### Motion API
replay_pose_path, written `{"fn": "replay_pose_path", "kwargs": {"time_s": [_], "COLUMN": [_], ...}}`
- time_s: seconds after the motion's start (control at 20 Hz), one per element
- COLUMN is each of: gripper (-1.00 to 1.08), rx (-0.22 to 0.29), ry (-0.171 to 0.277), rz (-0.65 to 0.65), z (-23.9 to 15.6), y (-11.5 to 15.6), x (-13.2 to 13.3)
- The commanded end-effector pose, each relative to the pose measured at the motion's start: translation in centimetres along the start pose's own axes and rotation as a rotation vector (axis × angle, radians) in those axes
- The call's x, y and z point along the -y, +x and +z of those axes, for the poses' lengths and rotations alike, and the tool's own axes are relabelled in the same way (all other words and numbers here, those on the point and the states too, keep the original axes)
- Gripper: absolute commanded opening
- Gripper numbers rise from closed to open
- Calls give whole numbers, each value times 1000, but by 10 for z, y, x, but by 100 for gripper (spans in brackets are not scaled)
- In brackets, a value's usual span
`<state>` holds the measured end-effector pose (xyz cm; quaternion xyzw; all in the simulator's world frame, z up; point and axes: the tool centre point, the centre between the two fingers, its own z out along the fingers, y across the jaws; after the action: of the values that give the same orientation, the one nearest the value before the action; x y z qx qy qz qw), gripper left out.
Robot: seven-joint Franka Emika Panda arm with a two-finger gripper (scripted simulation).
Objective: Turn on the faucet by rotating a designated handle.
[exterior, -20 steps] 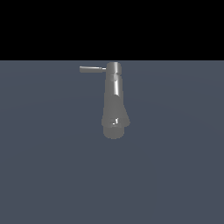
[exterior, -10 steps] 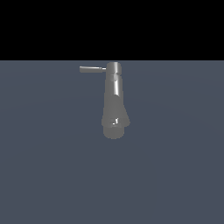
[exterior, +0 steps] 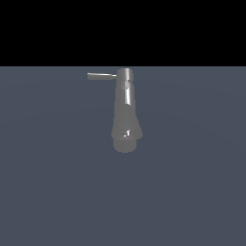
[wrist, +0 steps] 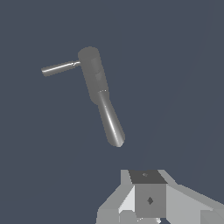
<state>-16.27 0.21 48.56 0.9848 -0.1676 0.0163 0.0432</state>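
Observation:
The faucet (exterior: 126, 115) is a grey metallic tapered body standing on the flat ground, wider at its round base. The handle (exterior: 100, 76), a thin grey rod, sticks out from the faucet's narrow cap toward the exterior view's left. My gripper does not show in the exterior view. The wrist view shows the faucet (wrist: 97, 81) and the handle (wrist: 59, 68) from a distance. My gripper (wrist: 148, 192) sits at the picture's edge, well apart from both. Its fingers stand together with no gap and nothing between them.
A plain blue-grey floor (exterior: 192, 182) surrounds the faucet. Above its far edge the exterior view is black. No other objects show.

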Motion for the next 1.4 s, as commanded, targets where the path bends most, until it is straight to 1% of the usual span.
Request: {"fn": "replay_pose_path", "kwargs": {"time_s": [0.0, 0.65, 1.35], "gripper": [-100, -100, -100], "rx": [1, 4, 17], "ry": [-9, -41, -47], "rz": [55, 331, 621], "z": [5, 42, 98], "y": [12, 69, 123], "x": [8, 50, 98]}}
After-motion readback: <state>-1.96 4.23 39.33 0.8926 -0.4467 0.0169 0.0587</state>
